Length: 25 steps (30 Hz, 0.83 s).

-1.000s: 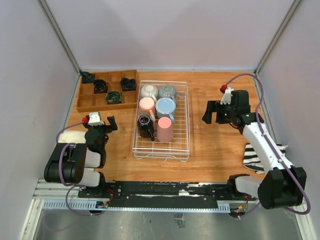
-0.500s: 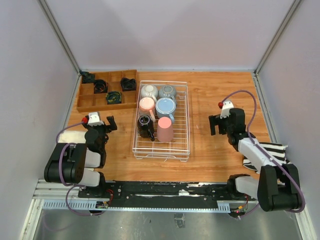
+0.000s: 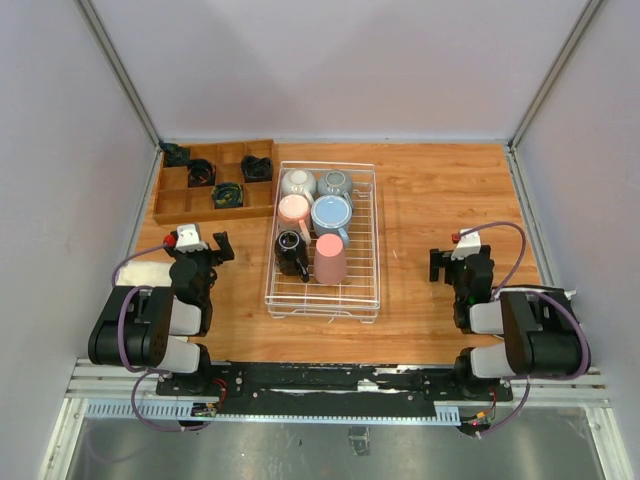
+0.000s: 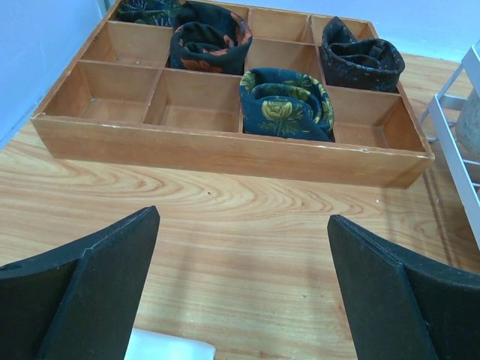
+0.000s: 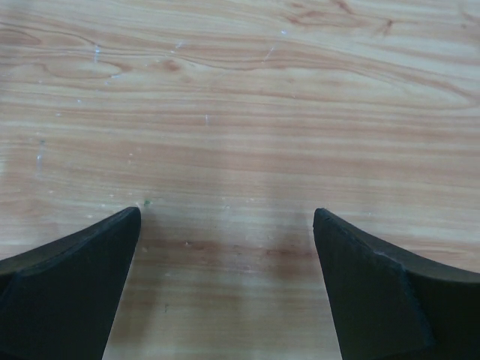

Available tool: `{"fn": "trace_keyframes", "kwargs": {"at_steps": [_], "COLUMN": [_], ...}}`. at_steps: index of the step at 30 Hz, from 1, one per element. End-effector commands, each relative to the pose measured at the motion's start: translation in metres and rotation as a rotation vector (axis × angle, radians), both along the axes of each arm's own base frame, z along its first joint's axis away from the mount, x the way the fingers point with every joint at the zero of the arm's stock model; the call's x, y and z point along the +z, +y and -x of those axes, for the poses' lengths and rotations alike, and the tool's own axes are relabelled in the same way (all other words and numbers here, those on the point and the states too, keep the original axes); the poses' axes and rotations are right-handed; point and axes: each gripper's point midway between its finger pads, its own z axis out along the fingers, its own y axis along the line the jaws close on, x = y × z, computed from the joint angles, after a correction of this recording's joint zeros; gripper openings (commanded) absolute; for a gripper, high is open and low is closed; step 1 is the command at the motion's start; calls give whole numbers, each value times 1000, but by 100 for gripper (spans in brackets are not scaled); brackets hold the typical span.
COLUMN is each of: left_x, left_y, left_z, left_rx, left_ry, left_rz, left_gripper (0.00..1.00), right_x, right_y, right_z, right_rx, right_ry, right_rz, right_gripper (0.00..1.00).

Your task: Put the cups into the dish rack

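Left end effector (image 4: 244, 217) and right end effector (image 5: 227, 210) spread wide; overhead alone shows six cups (image 3: 330, 213) in dish rack (image 3: 376, 240).

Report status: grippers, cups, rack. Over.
Left gripper open, empty. Right gripper open, empty. All six cups in dish rack. Nothing in the way.

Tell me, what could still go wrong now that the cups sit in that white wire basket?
1. The black ceramic mug and pink handleless tumbler crowd together in the white wire dish rack; a jolt might clink or chip them.
2. The left claw hangs open, facing the brown wooden compartment tray; a forward move might bump it.
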Motion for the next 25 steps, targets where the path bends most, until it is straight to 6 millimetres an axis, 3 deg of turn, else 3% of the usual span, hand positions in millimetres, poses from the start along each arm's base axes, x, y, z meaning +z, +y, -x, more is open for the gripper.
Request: {"fn": "trace_keyframes", "kwargs": {"at_steps": [1,3,6,25], "left_x": [12,12,11,11], "left_y": [4,3,2,2], "left_z": [-4,-5,-6,-6], "left_rx": [17,10,3,4], "left_ry": [-43,-40,-37,-37], "left_rz": [-4,-6,-9,-9], "left_gripper": [100,100,100,100], "right_x": [32,28,33,30], "right_y": [-15,-11,-12,-8], "right_z": [-27,-36,-36,-35], "right_rx": [-80,-70,-74,-51], "right_ry": [-134,-46,-115,-67], "right_rz": [-9,4,17,12], "right_gripper": [99,99,99,99]}}
